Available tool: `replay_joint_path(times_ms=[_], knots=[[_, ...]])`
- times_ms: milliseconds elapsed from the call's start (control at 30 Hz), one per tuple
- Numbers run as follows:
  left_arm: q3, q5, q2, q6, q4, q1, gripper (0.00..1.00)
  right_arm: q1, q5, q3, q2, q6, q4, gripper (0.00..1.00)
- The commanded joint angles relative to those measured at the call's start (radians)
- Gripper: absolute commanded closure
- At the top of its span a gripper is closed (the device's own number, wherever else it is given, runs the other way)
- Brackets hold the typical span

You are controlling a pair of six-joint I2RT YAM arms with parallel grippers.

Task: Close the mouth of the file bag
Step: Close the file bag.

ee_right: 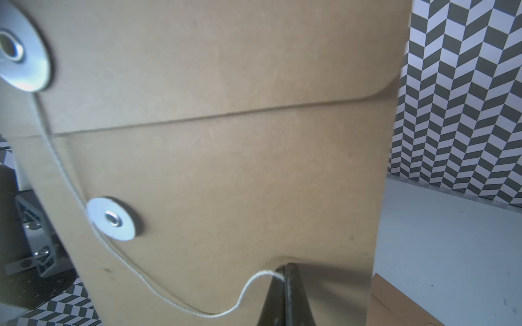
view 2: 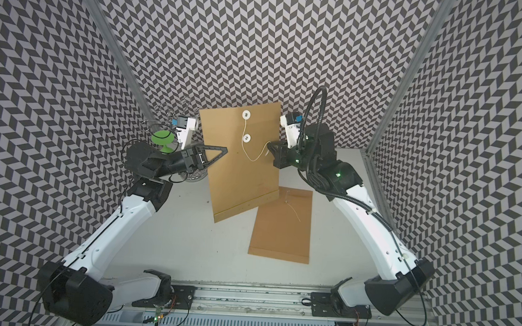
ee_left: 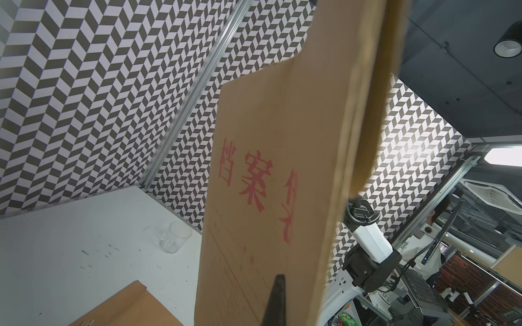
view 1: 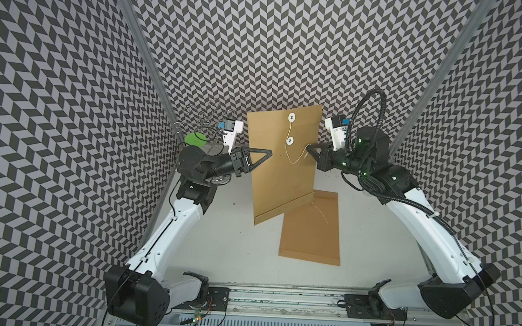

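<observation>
File bag (view 1: 283, 177) aloft in left arm (view 1: 170, 226), right arm (view 1: 419, 221) pinching string (ee_right: 210, 313)

Brown kraft-paper file bag (view 1: 283, 177), upright, flap folded down, edge in left gripper (view 1: 269, 153); white string (view 1: 289, 131) sags to right gripper (view 1: 308, 148).

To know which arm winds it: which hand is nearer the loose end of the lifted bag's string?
Right. The right hand pinches the string near its loose end. The left hand grips the opposite edge of the lifted file bag, apart from the string.
</observation>
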Motion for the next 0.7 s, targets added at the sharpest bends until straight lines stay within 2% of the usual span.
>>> replay_joint_path(times_ms=[0,400,667], knots=[[0.039,0.030,-0.029,0.027,0.012,-0.011,1.00,-0.017,0.004,0.033,0.012,0.011,0.012,1.00],[0.038,0.052,-0.043,0.076,-0.046,-0.015,1.00,-0.050,0.055,0.079,0.023,0.014,-0.012,1.00],[0.015,0.046,-0.062,0.172,-0.171,-0.015,1.00,-0.054,0.095,0.099,0.026,0.008,-0.017,1.00]])
